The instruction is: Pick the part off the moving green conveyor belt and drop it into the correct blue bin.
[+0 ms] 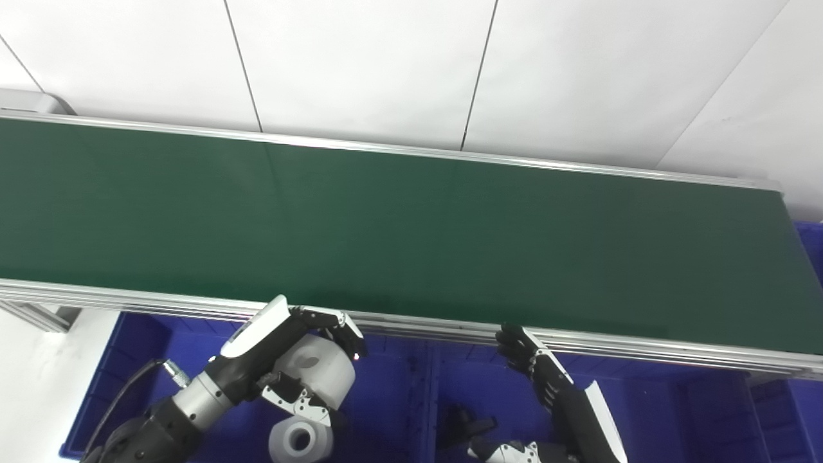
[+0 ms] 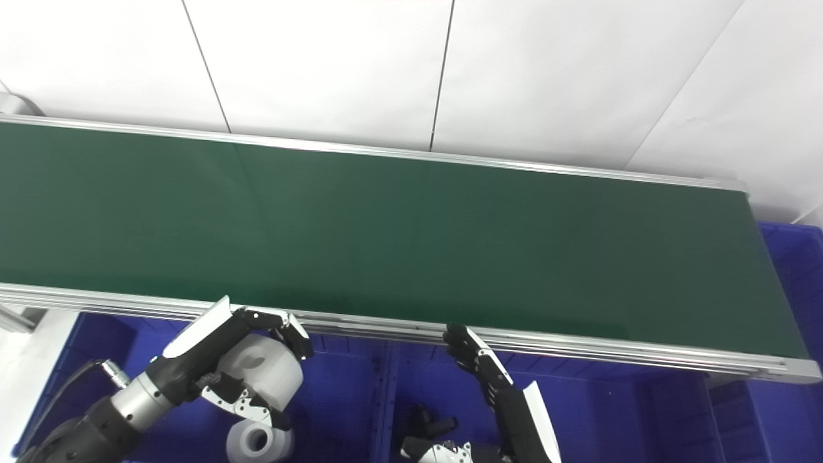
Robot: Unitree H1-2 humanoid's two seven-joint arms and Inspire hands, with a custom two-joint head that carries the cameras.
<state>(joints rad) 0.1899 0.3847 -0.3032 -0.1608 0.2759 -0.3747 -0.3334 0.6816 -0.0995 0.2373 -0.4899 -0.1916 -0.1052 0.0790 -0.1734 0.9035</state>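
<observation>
Belt (image 1: 411,231) runs off the left edge. Left hand (image 1: 289,360) covers part of the white part (image 1: 325,373) it holds. Second part (image 1: 300,440) below — cut by bottom edge. Right hand (image 1: 537,363) seen edge-on — finger spread undetermined. Dark items (image 1: 466,427) in bin (image 1: 675,411) unidentifiable.

A white panelled wall (image 1: 360,64) fills the far side, crossed by thin dark seams that slant different ways. At the far left sits a pale grey housing (image 1: 29,101). A white floor patch (image 1: 38,373) shows near left.
</observation>
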